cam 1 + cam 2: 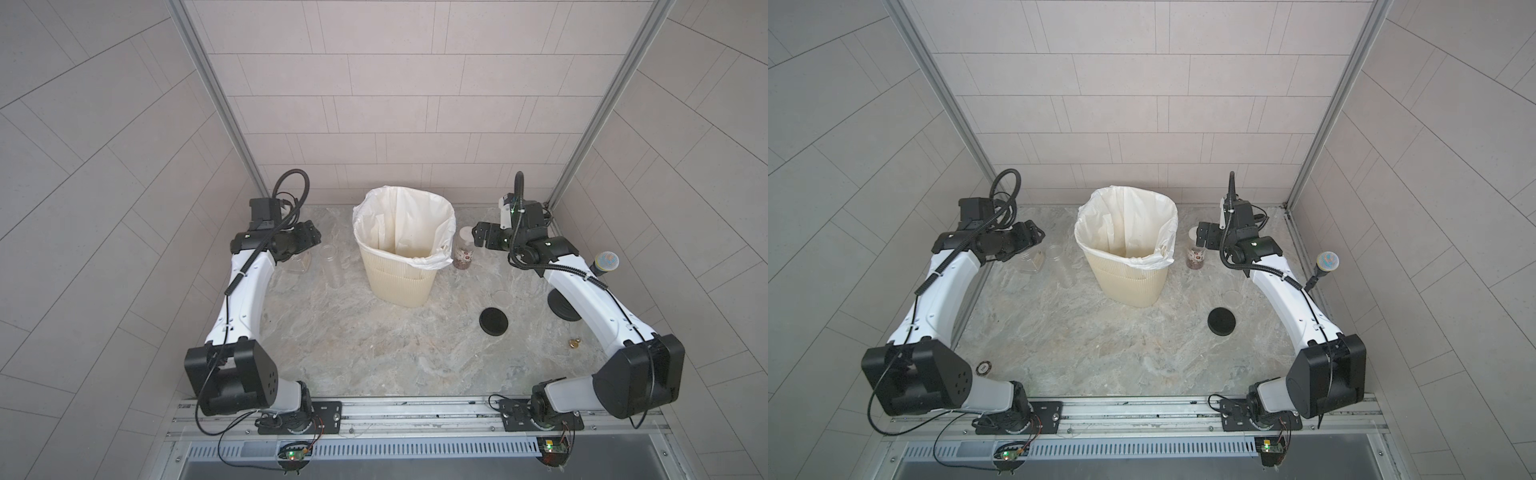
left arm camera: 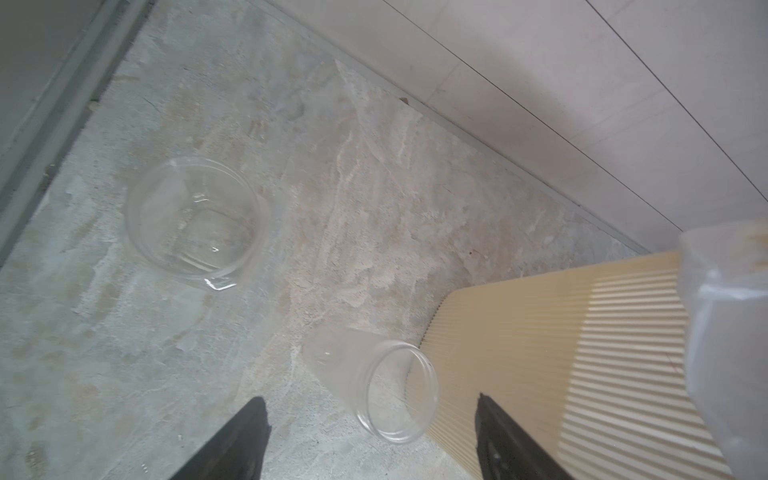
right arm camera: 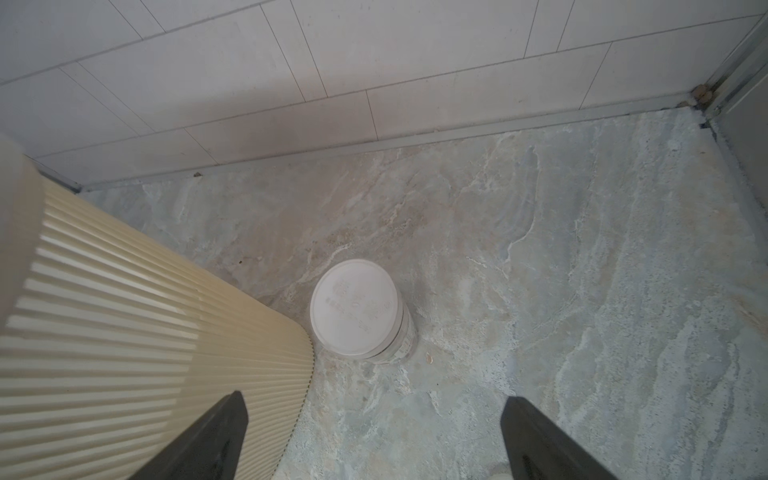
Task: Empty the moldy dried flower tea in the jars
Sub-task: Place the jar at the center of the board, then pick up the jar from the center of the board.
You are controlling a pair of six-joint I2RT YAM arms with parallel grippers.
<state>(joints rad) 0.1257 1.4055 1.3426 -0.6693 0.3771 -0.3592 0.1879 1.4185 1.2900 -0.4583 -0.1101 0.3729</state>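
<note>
**A:** Left tool (image 2: 370, 399): wide or pinched?

**B:** Wide, gripping nothing. Its black fingers (image 2: 232, 440) stand apart, and the tall slim jar (image 2: 332, 361) shows between them, untouched. That jar is upright, uncapped and clear, just beside the ribbed cream bin (image 1: 399, 270).

**A:** And the squat jar (image 2: 197, 220)?

**B:** Uncapped too, nothing in it, near the tall one on the bench (image 1: 353, 345). A black lid (image 1: 493, 321) lies flat on the bin's other side, toward the right arm.

**A:** Right tool (image 3: 375, 398)?

**B:** Wide as well, hanging over the white-lidded jar (image 3: 353, 307) without touching it. That jar stands closed beside the bin. The dried flower tea (image 1: 464, 262) shows through its wall in both top views.
</note>
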